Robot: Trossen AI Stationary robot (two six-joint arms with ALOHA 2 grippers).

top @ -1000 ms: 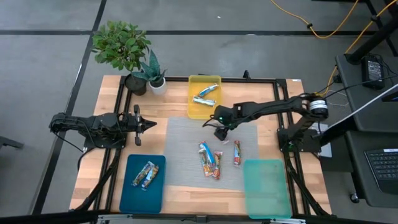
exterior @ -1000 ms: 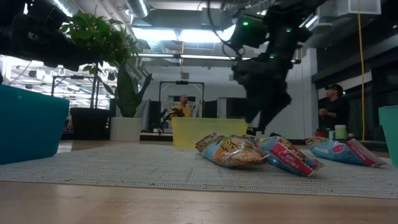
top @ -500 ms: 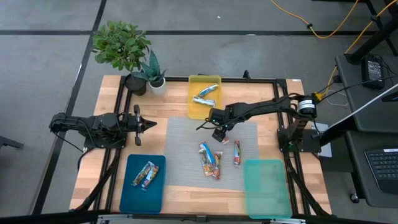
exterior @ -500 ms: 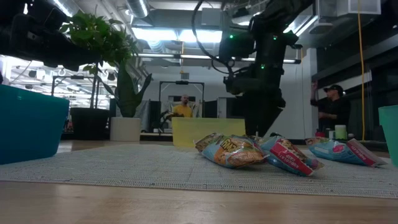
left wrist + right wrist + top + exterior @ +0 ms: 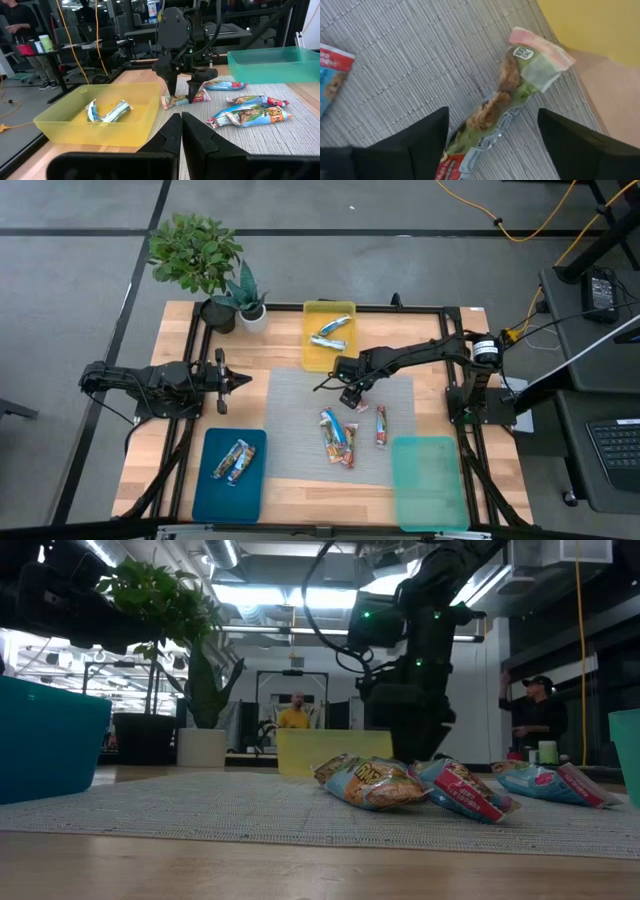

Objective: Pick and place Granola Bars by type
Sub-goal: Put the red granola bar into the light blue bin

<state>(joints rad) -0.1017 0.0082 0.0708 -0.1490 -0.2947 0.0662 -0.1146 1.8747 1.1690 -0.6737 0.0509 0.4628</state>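
Observation:
My right gripper (image 5: 350,393) is open and low over the grey mat, just off the yellow tray's near right corner. A bar in a green-and-white wrapper with red-pink ends (image 5: 505,105) lies flat on the mat between its two fingers, touching neither. In the left wrist view this bar (image 5: 196,96) sits at the foot of the right gripper (image 5: 181,95). Two blue-and-white bars (image 5: 330,332) lie in the yellow tray, and two bars (image 5: 232,462) lie in the dark blue tray. Several more bars (image 5: 338,436) lie on the mat. My left gripper (image 5: 228,380) waits shut at the table's left.
A yellow tray (image 5: 310,350) stands at the far middle, a dark blue tray (image 5: 250,490) near left and a teal tray (image 5: 430,480) near right. Two potted plants (image 5: 215,275) stand at the far left corner. People are in the room beyond the table.
My right gripper has moved a little toward the table's left and come down to the mat, so that its open fingers now stand on either side of the green-and-white bar. The bars have stayed where they were.

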